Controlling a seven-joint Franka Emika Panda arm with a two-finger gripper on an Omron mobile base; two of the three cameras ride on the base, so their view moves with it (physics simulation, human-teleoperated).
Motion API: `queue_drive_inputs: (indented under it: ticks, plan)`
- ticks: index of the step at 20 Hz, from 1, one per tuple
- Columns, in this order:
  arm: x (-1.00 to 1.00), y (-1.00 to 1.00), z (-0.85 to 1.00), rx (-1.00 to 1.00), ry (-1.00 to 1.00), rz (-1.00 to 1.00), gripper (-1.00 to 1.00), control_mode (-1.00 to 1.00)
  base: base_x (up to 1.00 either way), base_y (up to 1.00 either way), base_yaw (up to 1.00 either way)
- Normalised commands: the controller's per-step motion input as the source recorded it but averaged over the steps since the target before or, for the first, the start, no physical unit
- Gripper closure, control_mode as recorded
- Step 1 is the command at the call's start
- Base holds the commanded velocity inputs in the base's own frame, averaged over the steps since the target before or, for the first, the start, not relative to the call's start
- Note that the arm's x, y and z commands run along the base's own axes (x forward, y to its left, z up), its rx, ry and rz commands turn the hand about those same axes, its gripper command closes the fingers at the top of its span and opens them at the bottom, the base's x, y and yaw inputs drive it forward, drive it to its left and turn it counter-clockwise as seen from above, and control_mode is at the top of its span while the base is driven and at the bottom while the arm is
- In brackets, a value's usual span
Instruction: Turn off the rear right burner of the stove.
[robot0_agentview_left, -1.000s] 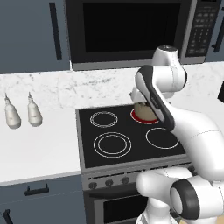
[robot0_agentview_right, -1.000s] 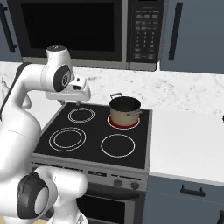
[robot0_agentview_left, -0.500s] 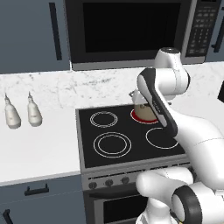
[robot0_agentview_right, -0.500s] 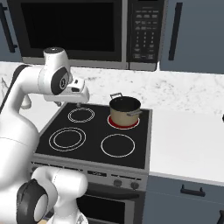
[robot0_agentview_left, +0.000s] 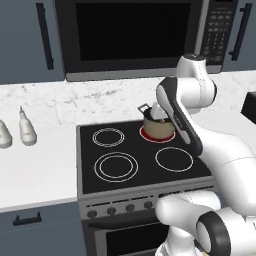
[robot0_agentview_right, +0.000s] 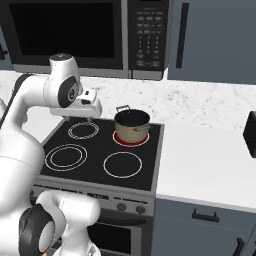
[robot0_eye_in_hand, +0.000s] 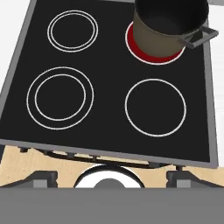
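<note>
Over the last second the base shifted a little while the arm stayed nearly still. In the left base view its upper links held their place, and the hand stayed just in front of the pot (robot0_agentview_left: 159, 127), hiding part of its rim. In the right base view the wrist and gripper (robot0_agentview_right: 83, 119) edged forward and lower, ending above the rear left ring (robot0_agentview_right: 83, 130) of the stove (robot0_agentview_right: 145, 165), just left of the pot.

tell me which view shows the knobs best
The left base view: the knobs line the stove's front strip. The right base view shows some, partly behind the arm. In the hand view they're barely visible below the glass edge.
</note>
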Motion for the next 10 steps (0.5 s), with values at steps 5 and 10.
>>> queue_drive_inputs:
  ticks: [5,10]
  plan:
    - [0.0,0.0,0.0,0.0,0.0,0.0,-1.0,1.0,-0.07,-0.51,0.01]
    - [0.0,0.0,0.0,0.0,0.0,0.0,-1.0,1.0,-0.07,-0.47,0.01]
